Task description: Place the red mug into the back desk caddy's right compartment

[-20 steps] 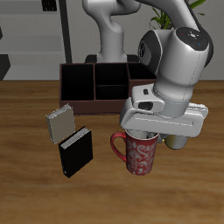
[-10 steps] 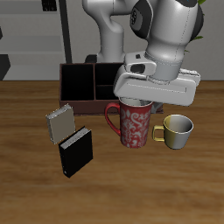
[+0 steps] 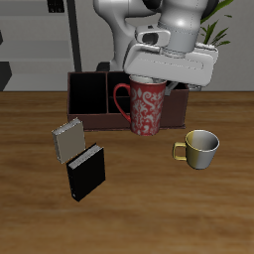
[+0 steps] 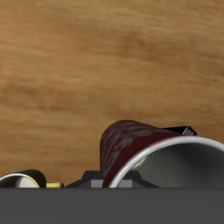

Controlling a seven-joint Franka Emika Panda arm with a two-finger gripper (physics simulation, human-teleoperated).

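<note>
The red mug [image 3: 147,106], speckled with a pale pattern and with a red loop handle, hangs in the air in front of the back desk caddy [image 3: 87,95]. My gripper [image 3: 159,77] is shut on the mug's rim from above. The mug and my arm hide the middle of the dark brown caddy; its end section nearer the books shows a black inside. In the wrist view the red mug [image 4: 131,146] shows close up with its grey-white inside, above the wooden table. The far end of the caddy is covered by my gripper.
A yellowish-cream mug [image 3: 198,148] with a yellow handle stands on the table beside the lifted mug, also seen as the cream mug [image 4: 22,180] in the wrist view. A grey book [image 3: 68,138] and a black book [image 3: 86,170] lie nearer the front edge.
The gripper has lifted the red mug off the table and carried it up and back toward the caddy. The cream mug, mostly hidden at first, was already in plain view before now.
</note>
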